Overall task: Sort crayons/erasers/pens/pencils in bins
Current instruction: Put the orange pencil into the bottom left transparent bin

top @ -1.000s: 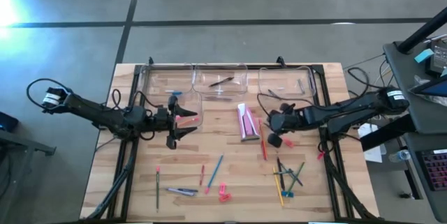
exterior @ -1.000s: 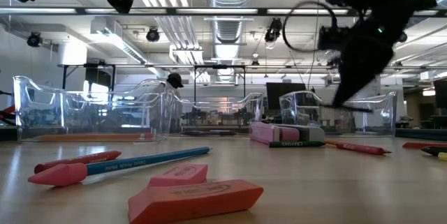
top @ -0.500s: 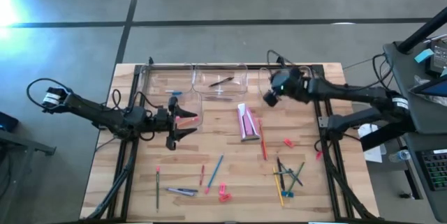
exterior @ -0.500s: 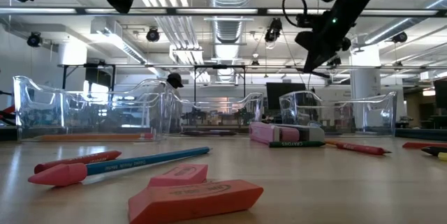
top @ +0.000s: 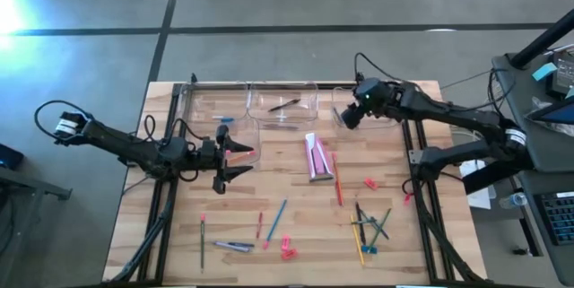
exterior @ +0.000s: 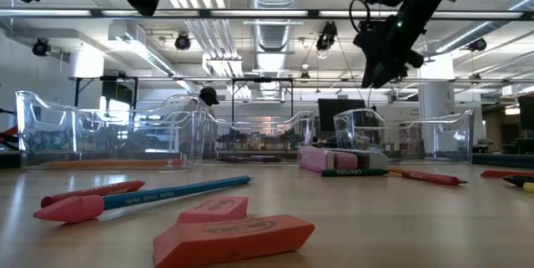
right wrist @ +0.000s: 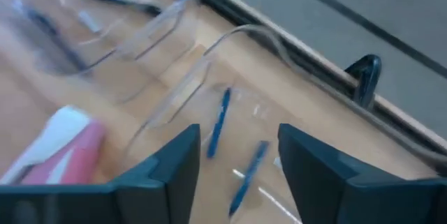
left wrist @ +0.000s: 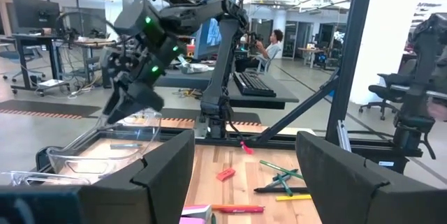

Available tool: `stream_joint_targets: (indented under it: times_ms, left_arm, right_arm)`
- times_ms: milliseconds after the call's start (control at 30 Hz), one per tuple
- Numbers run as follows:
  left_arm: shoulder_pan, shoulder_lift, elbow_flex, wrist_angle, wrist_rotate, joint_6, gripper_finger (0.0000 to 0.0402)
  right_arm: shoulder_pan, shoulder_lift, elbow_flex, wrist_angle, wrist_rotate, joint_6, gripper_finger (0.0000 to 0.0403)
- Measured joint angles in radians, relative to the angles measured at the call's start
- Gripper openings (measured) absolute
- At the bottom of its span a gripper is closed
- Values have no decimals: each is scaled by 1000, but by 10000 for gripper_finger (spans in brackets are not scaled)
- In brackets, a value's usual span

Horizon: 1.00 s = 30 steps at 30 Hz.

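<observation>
Four clear bins stand at the far side: three in a row [top: 213, 101], [top: 282, 113], [top: 392, 119] and one nearer [top: 244, 137]. My right gripper [top: 346, 117] [right wrist: 237, 161] hangs open over the far right bin [right wrist: 230, 35], where two blue pens [right wrist: 218, 123] lie on the floor. My left gripper [top: 226, 155] [left wrist: 244, 175] waits open above the nearer left bin, holding nothing. Loose pencils and pens [top: 368, 225] lie at the near right, more sticks [top: 273, 221] near the middle. Pink-red erasers [exterior: 234, 239] [top: 369, 183] rest flat on the table.
A pink stapler lies flat mid-table with a red stick [top: 337, 180] beside it. A dark pen [top: 285, 104] lies in the middle bin. Black frame rails [top: 417, 171] run along both table sides. Desks and a seated person [left wrist: 276, 42] show beyond the table.
My right gripper has risen from just above the table's right middle and swung toward the far edge, ending over the far right bin. It carried a thin stick at its tips in the low view; now its fingers are open and hold nothing.
</observation>
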Motion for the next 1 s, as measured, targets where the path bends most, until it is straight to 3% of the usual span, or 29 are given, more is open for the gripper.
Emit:
stream_joint_targets:
  times_ms: [133,333,567,800,1000]
  left_arm:
    - [0,0,0,0,0,0,237]
    - [0,0,0,0,0,-1,237]
    - [0,36,1,1,0,-24,237]
    - [0,99,6,-1,0,-62,237]
    - [0,120,6,-15,0,-104,237]
  right_arm:
    - [140,-17,12,-52,-6,52,191]
    - [451,-2,-2,-67,9,222,180]
    - [747,54,-69,-21,179,479,171]
    - [785,60,-243,175,221,654,170]
    - [785,108,-347,349,216,710,166]
